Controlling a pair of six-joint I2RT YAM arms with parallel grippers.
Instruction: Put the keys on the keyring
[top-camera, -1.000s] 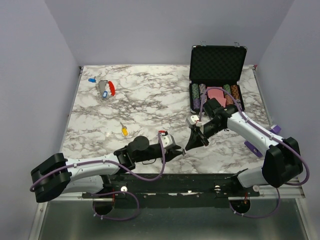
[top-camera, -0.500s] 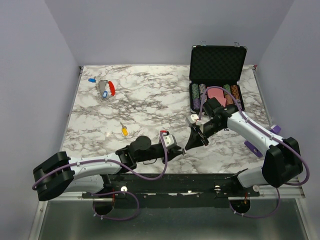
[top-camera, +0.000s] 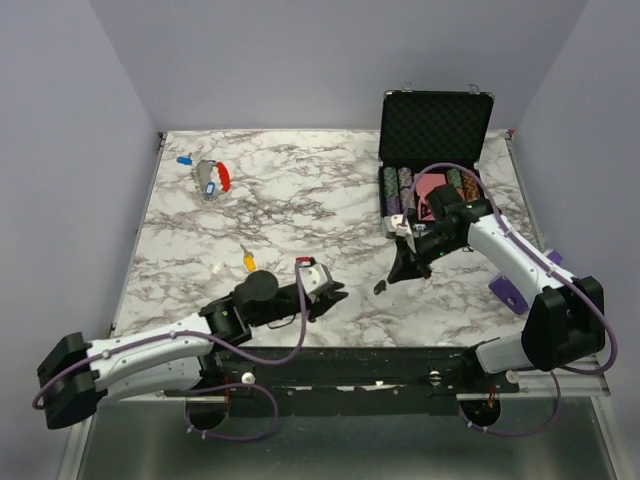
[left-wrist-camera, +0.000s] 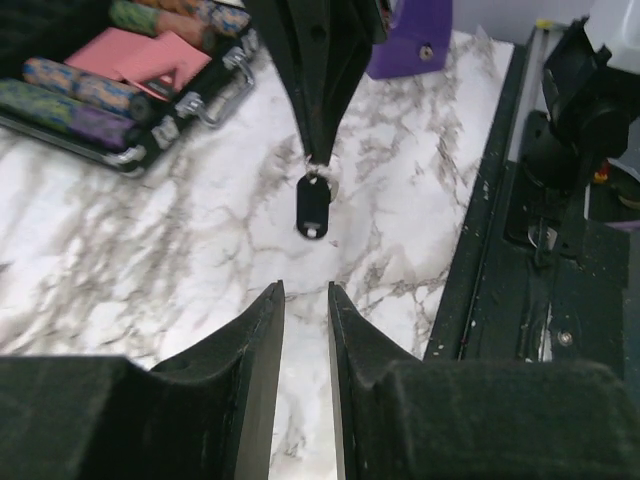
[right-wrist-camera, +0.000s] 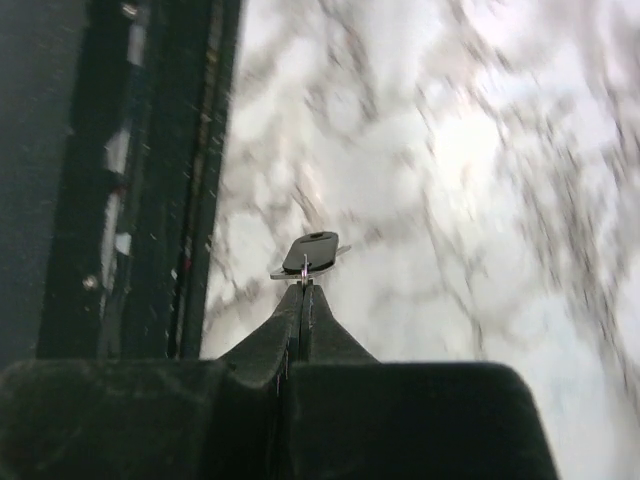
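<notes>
Two grippers well above the near strip of the marble-patterned worktop (top-camera: 300, 215), tips facing each other but apart.

Left gripper (left-wrist-camera: 305, 290): black fingers parted by a narrow slot, nothing between them. Arm stretched flat along the near edge, pointing right.

Right gripper (right-wrist-camera: 303, 290): fingers pinched fully together on the thin metal part of a dark-headed key (right-wrist-camera: 308, 252). Arm reaching in from the right side, wrist angled down and leftward.

Flat black key head with a small hole, legible only in the wrist views; from the top camera, no more than a speck at the fingertips. From the left wrist, seen hanging below those fingertips, directly ahead of the slot.

Farther out, left of centre: yellow-headed key (top-camera: 247, 261), lying alone.

Beyond the right gripper: open black chip case (top-camera: 435, 130), foam-lined lid upright, rows of striped chips (top-camera: 400, 185) and pink cards (top-camera: 435, 190) inside.

Far left: keyring (top-camera: 224, 177), a red curved clip joined to a grey metal piece. One blue-headed key (top-camera: 210, 188) at its grey end, and a second blue-headed key (top-camera: 184, 159) near it, apart.
</notes>
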